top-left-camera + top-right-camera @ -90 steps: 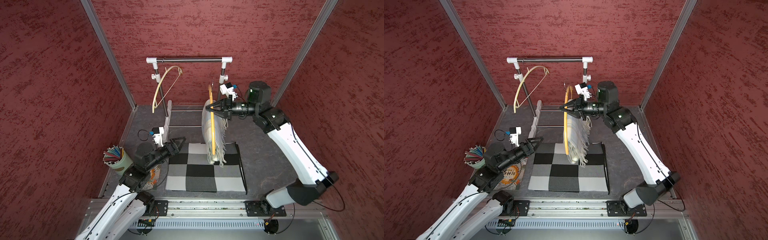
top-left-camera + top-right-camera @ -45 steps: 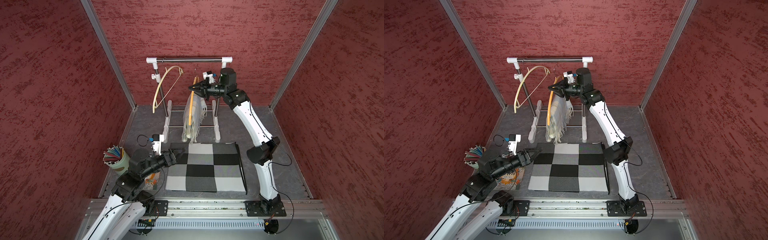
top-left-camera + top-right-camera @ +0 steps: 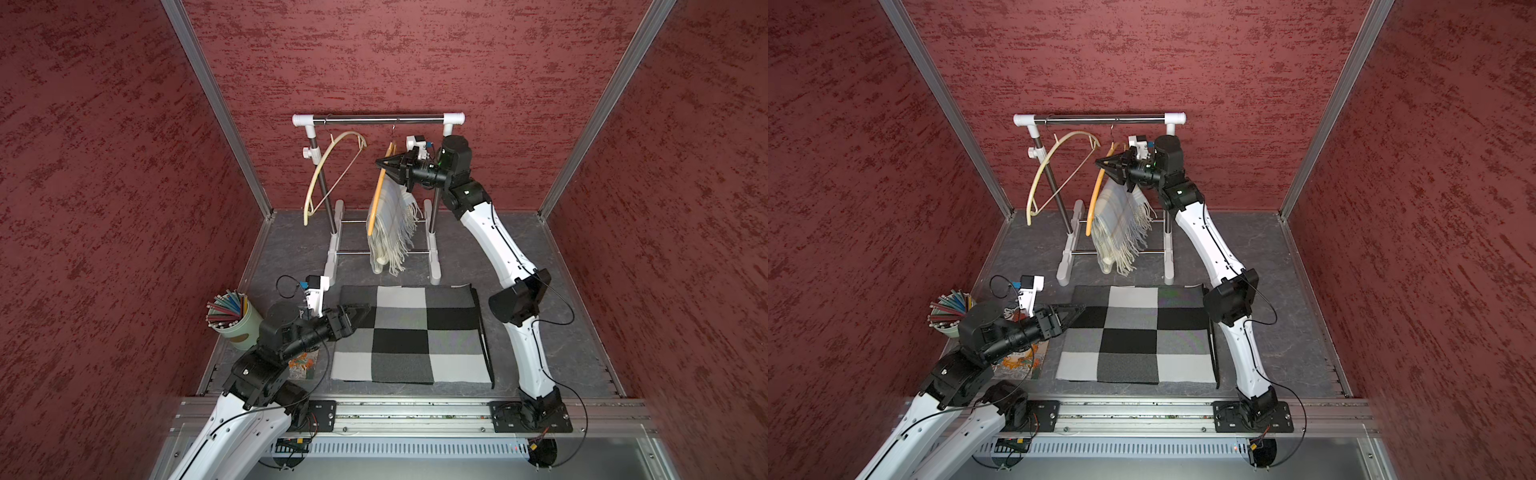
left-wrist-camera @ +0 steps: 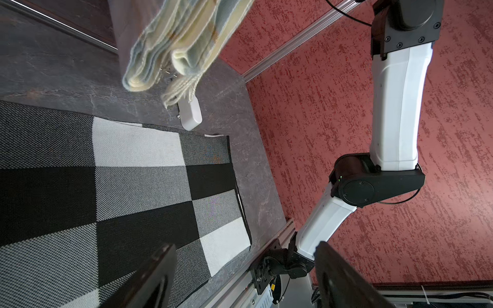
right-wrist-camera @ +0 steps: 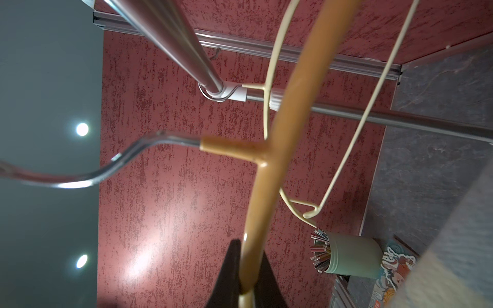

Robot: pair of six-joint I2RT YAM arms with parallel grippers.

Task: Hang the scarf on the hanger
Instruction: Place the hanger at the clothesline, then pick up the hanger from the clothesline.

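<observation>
Red walls (image 3: 415,62) enclose one scarf (image 3: 390,224), orange hanger (image 3: 379,189) and cream hanger (image 3: 320,166).

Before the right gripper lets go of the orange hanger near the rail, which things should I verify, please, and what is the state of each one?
1. Scarf draped over the orange hanger: ok.
2. Right gripper shut on the orange hanger: ok.
3. Hook seated over the rail: cannot tell; the right wrist view shows no contact between them.
4. Gap to the cream hanger on the same rail: ok.
5. Left gripper open, well above the checkered cloth, away from the rail: ok.
</observation>
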